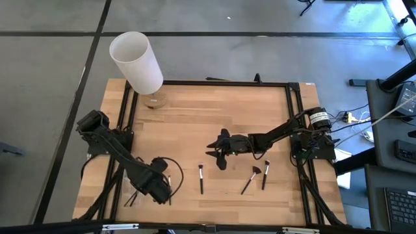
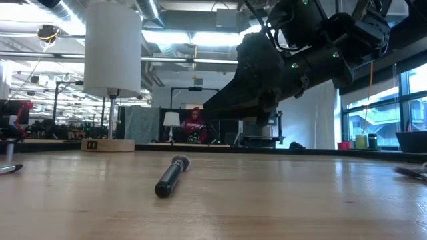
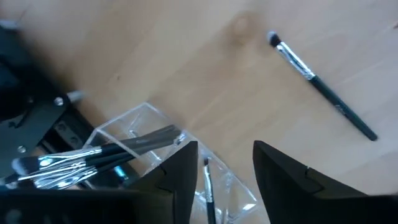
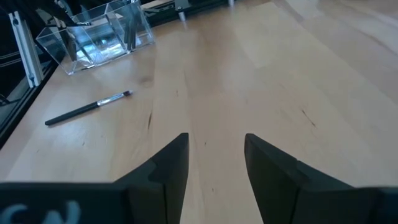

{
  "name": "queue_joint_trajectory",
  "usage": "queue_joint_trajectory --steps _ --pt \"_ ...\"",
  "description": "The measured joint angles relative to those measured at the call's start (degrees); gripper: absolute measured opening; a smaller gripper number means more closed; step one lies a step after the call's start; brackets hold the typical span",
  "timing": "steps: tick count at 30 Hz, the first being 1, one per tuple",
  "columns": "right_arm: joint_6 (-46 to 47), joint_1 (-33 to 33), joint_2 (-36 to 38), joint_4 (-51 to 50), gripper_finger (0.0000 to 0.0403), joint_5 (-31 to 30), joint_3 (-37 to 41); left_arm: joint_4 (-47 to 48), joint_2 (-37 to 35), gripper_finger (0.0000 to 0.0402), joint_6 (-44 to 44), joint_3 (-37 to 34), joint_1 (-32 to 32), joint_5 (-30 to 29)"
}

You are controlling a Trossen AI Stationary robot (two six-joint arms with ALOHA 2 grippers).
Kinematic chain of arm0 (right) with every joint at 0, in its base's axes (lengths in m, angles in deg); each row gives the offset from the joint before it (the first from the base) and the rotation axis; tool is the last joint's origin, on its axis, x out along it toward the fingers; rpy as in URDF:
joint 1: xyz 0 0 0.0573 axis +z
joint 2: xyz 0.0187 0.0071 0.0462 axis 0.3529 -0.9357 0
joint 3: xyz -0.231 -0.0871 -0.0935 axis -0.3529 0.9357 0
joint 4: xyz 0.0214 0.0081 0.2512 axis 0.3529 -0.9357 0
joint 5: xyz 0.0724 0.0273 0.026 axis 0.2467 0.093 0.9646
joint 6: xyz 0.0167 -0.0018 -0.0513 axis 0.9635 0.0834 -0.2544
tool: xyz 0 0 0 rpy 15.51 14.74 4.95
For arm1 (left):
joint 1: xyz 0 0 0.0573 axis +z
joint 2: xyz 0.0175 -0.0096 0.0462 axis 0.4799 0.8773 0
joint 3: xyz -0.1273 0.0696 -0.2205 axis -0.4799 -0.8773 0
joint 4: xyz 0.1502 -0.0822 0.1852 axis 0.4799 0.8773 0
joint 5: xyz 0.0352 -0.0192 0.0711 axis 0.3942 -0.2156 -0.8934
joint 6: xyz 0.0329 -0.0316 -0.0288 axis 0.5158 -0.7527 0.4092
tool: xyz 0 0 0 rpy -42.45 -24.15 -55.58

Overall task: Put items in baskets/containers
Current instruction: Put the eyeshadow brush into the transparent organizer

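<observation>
A see-through plastic container (image 3: 134, 121) stands at the table's near left edge, and several brushes (image 3: 81, 162) lie in it. My left gripper (image 3: 225, 146) points down over the container's end, open. A thin dark brush (image 3: 208, 186) lies in the container below the gap, apart from both fingers. One brush (image 1: 201, 179) lies on the wood right of the container, and three more (image 1: 250, 180) (image 1: 265, 175) lie farther right. My right gripper (image 4: 216, 137) hovers open over the table's middle (image 1: 214, 148) with nothing between its fingers.
A tall white cylinder (image 1: 136, 62) on a round wooden base (image 2: 107, 144) stands at the far left corner. A black frame (image 1: 289, 104) runs along the table's edges. Bare wood lies between the container and the loose brushes.
</observation>
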Motion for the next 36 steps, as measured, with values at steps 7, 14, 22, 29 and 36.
queue_joint_trajectory --steps 7,14,22,29,36 --pt "0.05 0.0 0.0 0.0 0.0155 0.0 0.0 3.91 -0.07 0.0164 -2.27 -2.53 -1.85 3.17" --pt "0.03 0.0 0.0 0.0 0.0155 -0.02 0.0 -4.43 -0.07 0.016 -0.87 -6.26 -2.35 4.39" --pt "0.05 0.0 0.0 0.0 0.0155 -0.02 0.0 -4.65 -0.07 0.0159 -0.69 -6.56 -2.35 6.67" --pt "0.03 0.0 0.0 0.0 0.0155 0.15 0.0 -5.46 -0.07 0.0142 -0.69 -6.56 -2.35 7.48" --pt "0.03 0.0 0.0 0.0 0.0155 0.15 0.0 -6.83 -0.07 0.0074 -0.69 -6.56 -2.35 7.5"
